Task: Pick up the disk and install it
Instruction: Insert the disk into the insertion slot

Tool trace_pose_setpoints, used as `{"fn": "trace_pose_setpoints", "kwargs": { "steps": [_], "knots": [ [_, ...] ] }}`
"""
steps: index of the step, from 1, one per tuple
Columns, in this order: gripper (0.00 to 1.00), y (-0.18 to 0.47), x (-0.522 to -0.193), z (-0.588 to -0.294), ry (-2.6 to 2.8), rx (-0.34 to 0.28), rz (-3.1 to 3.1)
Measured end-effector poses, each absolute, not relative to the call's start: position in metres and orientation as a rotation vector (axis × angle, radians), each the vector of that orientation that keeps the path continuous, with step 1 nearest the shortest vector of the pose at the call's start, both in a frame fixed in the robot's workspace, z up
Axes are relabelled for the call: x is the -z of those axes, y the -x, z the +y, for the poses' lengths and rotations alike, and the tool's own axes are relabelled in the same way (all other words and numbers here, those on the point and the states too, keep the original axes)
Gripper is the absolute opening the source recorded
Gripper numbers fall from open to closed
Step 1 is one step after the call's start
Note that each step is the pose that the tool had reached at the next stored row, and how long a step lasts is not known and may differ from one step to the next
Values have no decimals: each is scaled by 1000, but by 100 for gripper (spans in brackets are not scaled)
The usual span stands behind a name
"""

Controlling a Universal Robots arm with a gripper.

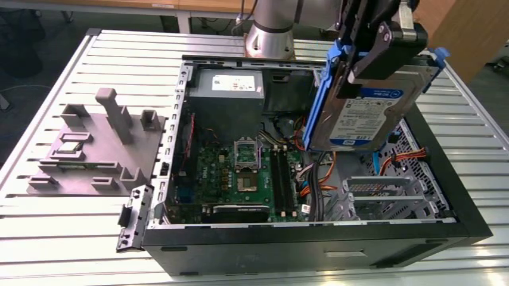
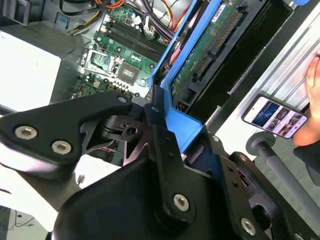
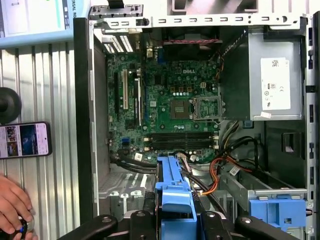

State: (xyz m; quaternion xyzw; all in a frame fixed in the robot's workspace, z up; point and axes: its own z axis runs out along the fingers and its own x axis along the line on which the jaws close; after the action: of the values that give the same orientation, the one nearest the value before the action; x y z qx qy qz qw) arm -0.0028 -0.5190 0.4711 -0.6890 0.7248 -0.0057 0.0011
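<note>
Disk (image 1: pixel 370 116), stiff and I'd judge fairly heavy, hangs tilted at the exterior view's upper right over the open computer case (image 1: pixel 318 244), gripper (image 1: pixel 366 59) clamped on its blue carrier (image 1: pixel 321 104) edge, a sensible hold.

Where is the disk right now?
On the exterior view's right, the disk is held by the gripper above the open computer case, near the orange cables.

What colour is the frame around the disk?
The disk's frame is blue, clearest in the exterior view.
</note>
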Motion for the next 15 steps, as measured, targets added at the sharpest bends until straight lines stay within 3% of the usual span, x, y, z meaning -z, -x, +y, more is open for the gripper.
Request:
{"fn": "trace_pose_setpoints", "kwargs": {
  "steps": [15],
  "knots": [
    [37,-21,-466,-538,2162,18,2276]
  ]
}}
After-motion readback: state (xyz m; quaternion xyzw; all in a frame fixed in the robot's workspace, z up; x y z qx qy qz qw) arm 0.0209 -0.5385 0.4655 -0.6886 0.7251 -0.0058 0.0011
